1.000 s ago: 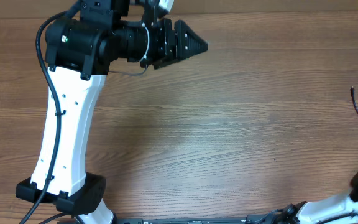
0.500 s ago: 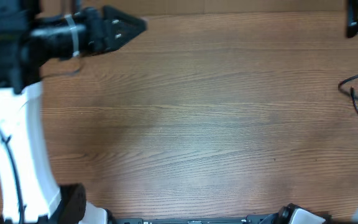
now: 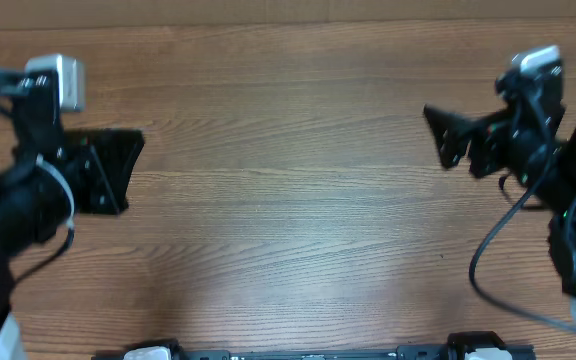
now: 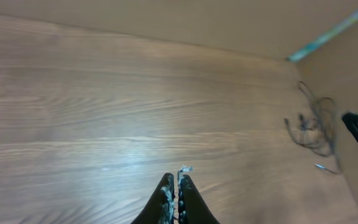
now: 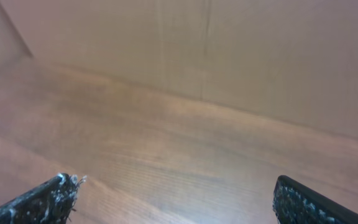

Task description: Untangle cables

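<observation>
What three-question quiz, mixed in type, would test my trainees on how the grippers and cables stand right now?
1. True or false: the left gripper is holding the cables.
2. Multiple choice: the right gripper is A) open, B) shut on a cable, C) out of view.
3. Fill in: in the left wrist view, the cables lie on the table toward the ____ side of the picture.
Key: 1 false, it is shut on nothing, with the cables lying apart from it; 2 A; 3 right.

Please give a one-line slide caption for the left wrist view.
Left gripper shut above the wooden table; tangled cables lie at right.
</observation>
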Robot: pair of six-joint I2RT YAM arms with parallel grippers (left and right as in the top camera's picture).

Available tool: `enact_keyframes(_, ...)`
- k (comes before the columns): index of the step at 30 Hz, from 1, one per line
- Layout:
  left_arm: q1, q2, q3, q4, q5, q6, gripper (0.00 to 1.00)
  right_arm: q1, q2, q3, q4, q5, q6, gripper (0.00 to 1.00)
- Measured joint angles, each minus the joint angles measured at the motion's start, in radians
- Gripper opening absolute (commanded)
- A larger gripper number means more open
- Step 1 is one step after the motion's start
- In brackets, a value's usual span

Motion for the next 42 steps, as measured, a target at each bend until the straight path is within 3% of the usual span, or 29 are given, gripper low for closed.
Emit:
enact_keyframes(6,0.0,-0.17,-0.236,0.095,-0.056,-0.013,0.05,0.112,-0.092,-0.073,-0.042,0.092,0.021,1.0)
enact_keyframes(12,0.0,-0.375,-0.611,0.28,-0.075,-0.048,0.08,0.127,-0.175,-0.117,-0.049,0.201,0.045,1.0)
enact_keyframes(16,0.0,-0.482,-0.867,0.51,-0.106,-0.071,0.15,0.127,-0.206,-0.198,0.122,0.389,0.046,1.0)
enact_keyframes(20,0.0,-0.496,-1.057,0.687,-0.146,-0.082,0.16,0.127,-0.182,-0.315,0.251,0.519,0.054,1.0)
enact_keyframes(27,0.0,-0.423,-1.2,0.707,-0.147,-0.082,0.22,0.127,-0.107,-0.391,0.294,0.584,0.092,1.0)
enact_keyframes(29,0.0,-0.426,-1.202,0.749,-0.129,-0.082,0.29,0.127,-0.099,-0.39,0.31,0.587,0.097,1.0)
enact_keyframes(31,0.0,-0.43,-1.202,0.785,-0.097,-0.086,0.65,0.127,-0.082,-0.39,0.304,0.592,0.1,1.0)
enact_keyframes(32,0.0,-0.431,-1.202,0.803,-0.071,-0.085,0.91,0.127,-0.068,-0.39,0.296,0.594,0.102,1.0)
enact_keyframes(33,0.0,-0.432,-1.202,0.818,-0.044,-0.086,0.96,0.127,-0.053,-0.39,0.29,0.595,0.104,1.0)
enact_keyframes(34,0.0,-0.432,-1.202,0.83,-0.014,-0.087,1.0,0.127,-0.034,-0.39,0.285,0.595,0.105,1.0)
enact_keyframes(42,0.0,-0.433,-1.202,0.933,0.323,-0.095,0.99,0.127,0.107,-0.39,0.278,0.599,0.106,1.0)
